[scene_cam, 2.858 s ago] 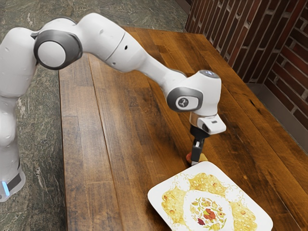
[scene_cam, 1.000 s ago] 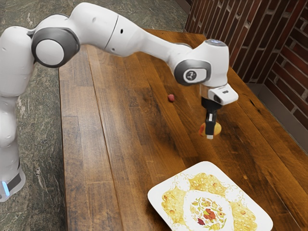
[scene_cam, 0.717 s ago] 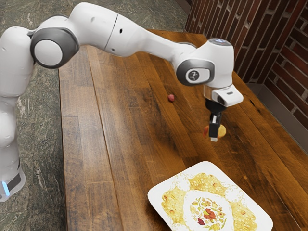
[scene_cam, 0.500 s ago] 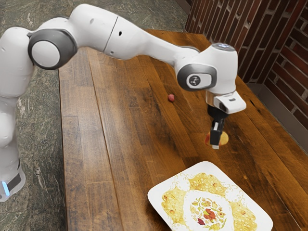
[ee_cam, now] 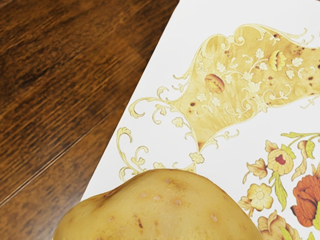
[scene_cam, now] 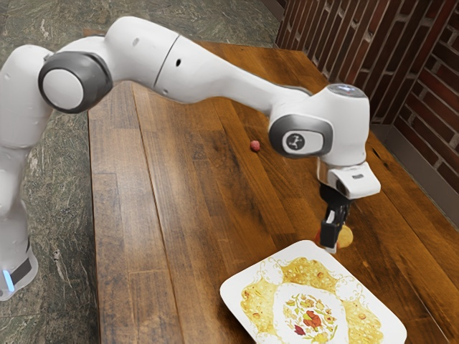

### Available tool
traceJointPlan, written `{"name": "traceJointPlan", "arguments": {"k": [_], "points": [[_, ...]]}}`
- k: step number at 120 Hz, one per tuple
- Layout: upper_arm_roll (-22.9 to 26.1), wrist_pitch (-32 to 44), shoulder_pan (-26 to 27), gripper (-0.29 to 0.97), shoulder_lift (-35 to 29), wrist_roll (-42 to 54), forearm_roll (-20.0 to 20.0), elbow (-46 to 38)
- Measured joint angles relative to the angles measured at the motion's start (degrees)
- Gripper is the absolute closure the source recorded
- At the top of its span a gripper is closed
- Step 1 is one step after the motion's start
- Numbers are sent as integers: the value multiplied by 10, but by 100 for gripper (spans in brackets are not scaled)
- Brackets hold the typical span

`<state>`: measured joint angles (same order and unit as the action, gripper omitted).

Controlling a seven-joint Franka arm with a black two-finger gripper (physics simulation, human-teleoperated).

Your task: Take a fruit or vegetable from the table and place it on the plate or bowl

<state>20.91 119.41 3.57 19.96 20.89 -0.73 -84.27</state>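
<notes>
The gripper (scene_cam: 329,245) is clamped on a potato (scene_cam: 345,236) over the plate's (scene_cam: 240,292) twelve-o'clock edge. The wrist view shows its speckled skin; the exterior view, a small red fruit (scene_cam: 254,145) at eleven o'clock.

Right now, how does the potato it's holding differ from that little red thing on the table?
The potato is tan and large; the red fruit is tiny. The potato hangs in the gripper by the plate's edge; the red fruit lies on the table. Neither rests on the plate.

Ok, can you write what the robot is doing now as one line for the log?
gripper: shut on potato | potato: held above plate edge | small red fruit: on table
</notes>
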Motion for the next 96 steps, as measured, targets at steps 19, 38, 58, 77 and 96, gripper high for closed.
{"name": "traceJointPlan", "arguments": {"k": [19, 38, 58, 77, 96], "points": [[-1, 0, 15, 36, 7, -3, 2, 15], [-1, 0, 28, 36, 7, -6, 3, 23], [-1, 0, 44, 35, 9, -8, 3, 27], [-2, 0, 67, 35, 21, -11, 4, 41], [-3, 0, 84, 35, 22, -16, 8, 43]]}}
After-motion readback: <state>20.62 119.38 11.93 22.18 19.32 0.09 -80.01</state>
